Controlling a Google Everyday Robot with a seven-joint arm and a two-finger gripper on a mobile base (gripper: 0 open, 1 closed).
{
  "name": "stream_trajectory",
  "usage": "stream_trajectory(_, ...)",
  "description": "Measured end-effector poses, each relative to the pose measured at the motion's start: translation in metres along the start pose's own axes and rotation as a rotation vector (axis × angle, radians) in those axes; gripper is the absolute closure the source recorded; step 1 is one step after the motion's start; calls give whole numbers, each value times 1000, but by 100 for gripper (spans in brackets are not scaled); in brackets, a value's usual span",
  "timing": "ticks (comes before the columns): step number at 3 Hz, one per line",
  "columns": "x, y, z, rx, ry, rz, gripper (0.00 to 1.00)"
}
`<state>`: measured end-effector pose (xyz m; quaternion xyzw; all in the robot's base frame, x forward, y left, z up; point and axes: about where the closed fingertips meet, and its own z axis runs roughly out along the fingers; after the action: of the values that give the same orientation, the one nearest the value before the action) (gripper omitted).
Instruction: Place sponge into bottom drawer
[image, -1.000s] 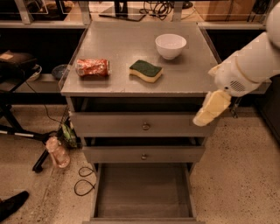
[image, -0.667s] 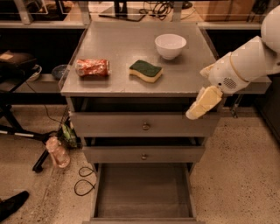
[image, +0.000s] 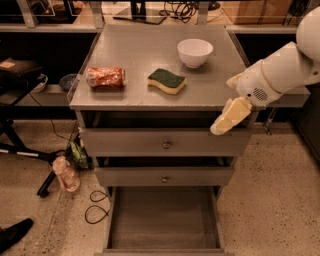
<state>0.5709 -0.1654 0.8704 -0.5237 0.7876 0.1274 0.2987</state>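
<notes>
A crumpled plastic bottle (image: 66, 174) is seen lying on the speckled floor at the far left, beside the cabinet. On the grey counter (image: 135, 50), an orange-red drink can (image: 105, 77) is laid near the left edge. Just to its right, apart from it, the sponge (image: 166, 80) is found lying flat with its dark green face up and its yellow body showing along the front edge. Further right and towards the back, a white bowl (image: 195, 52) is stood upright; its white inside and outer side are seen.

Below the counter, the top drawer (image: 130, 142) and the middle drawer (image: 200, 176), each with a round brass knob, are pushed in. The bottom drawer (image: 162, 217) is pulled fully out, and only its plain grey floor is shown.

At the right, the white arm (image: 280, 72) is reached in from the upper right. The cream gripper (image: 229, 117) is held off the counter's front right corner, angled down and to the left, just above the height of the counter. It is open.
</notes>
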Motion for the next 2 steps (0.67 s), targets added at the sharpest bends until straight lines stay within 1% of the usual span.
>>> stream_trajectory(1,-24,-21,17,10,-30,-30,0)
stream_trajectory(2,-55,-44,32,20,-47,-55,0)
